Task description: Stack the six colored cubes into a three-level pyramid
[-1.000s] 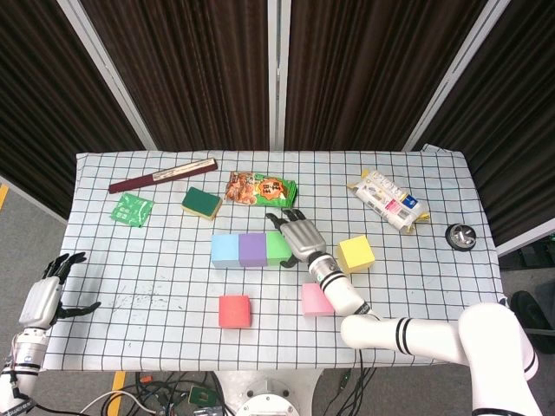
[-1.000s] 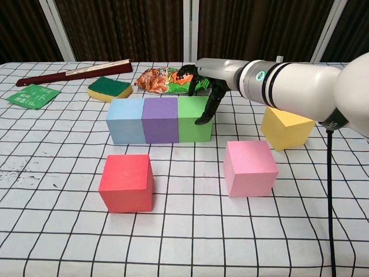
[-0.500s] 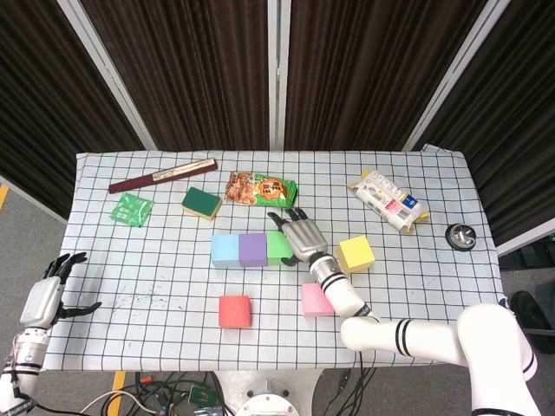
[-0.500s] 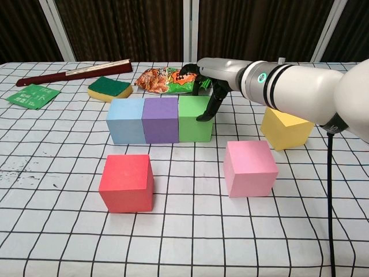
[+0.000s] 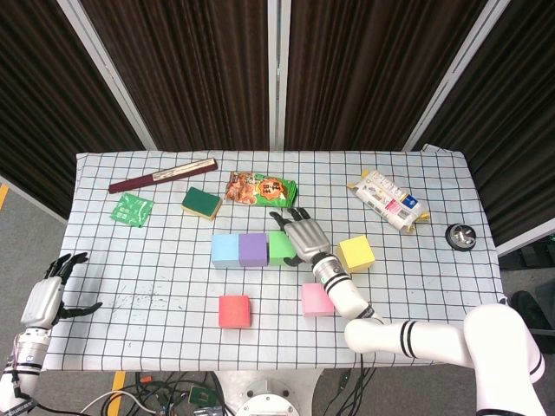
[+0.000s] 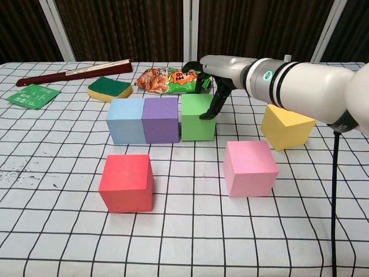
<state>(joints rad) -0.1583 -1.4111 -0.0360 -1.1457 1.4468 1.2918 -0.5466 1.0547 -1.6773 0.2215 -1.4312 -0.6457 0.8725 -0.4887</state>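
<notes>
Nearest the robot: red cube (image 6: 126,182) front-left and pink cube (image 6: 249,167) front-right, both flat on the checked tablecloth (image 6: 184,236), well apart from each other. Matte, foam-looking faces, sharp edges, no marks visible.

Left hand (image 5: 48,293) hangs off the table's near-left corner, fingers spread, holding nothing.

Next row back: blue cube (image 6: 125,120) and purple cube (image 6: 160,119) touching side by side. Green cube (image 6: 198,116) sits just right of purple with a thin gap showing in the chest view; it looks slightly raised or tilted against the other two, can't confirm which. No cube is on top of another; all six are at table level or near it.

Right hand (image 6: 209,86) is on the green cube: fingers draped over its top and right side, dark fingertips (image 6: 206,115) down the right face, thumb side toward the front. Reads as a grip on that cube.

Yellow cube (image 6: 286,126) is right of the hand, rotated so a corner faces the camera, apart from the rest.

Further back: green-and-yellow sponge (image 6: 109,88) at left, orange snack bag (image 6: 167,78) just behind the green cube, small green packet (image 6: 31,95) far left, long dark-red flat box (image 6: 75,72) along the back. White snack pack (image 5: 388,200) far right, small round black object (image 5: 460,235) at the right edge.
</notes>
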